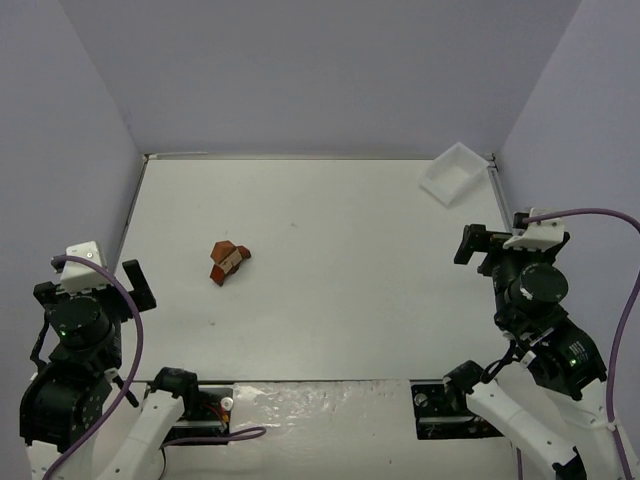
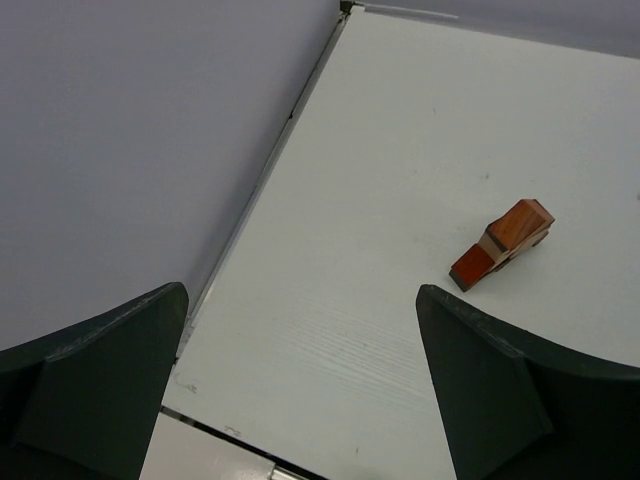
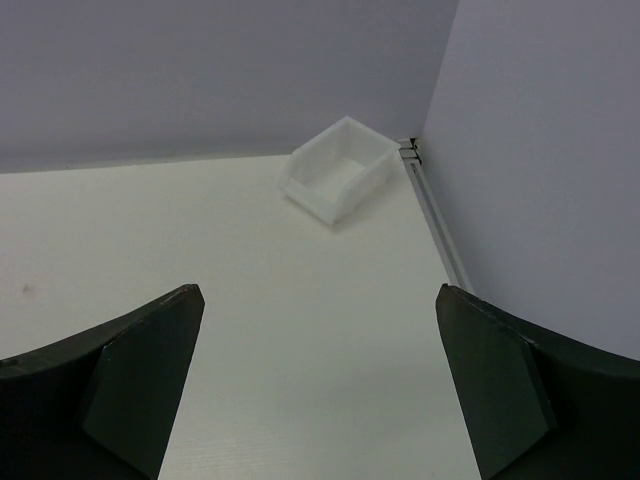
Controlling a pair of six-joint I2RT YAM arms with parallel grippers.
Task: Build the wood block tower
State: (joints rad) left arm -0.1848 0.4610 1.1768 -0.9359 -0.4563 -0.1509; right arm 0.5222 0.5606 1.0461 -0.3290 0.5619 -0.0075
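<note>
Table (image 1: pixel 330 300) white. Left gripper (image 2: pixel 300 292), near left — jaws wide apart, empty. Right gripper (image 3: pixel 320 290), near right — likewise wide, empty. Tray (image 1: pixel 452 172) in far right corner. Tower (image 1: pixel 228 261) of wood blocks (image 2: pixel 501 244) lies left of centre, apart from both grippers.

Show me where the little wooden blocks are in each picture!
Top view: blocks, left of the table's middle.
Left wrist view: blocks, right of middle.
Right wrist view: not in it.
Shared landmark: the table's far left corner, seen in the top and left wrist views.
</note>
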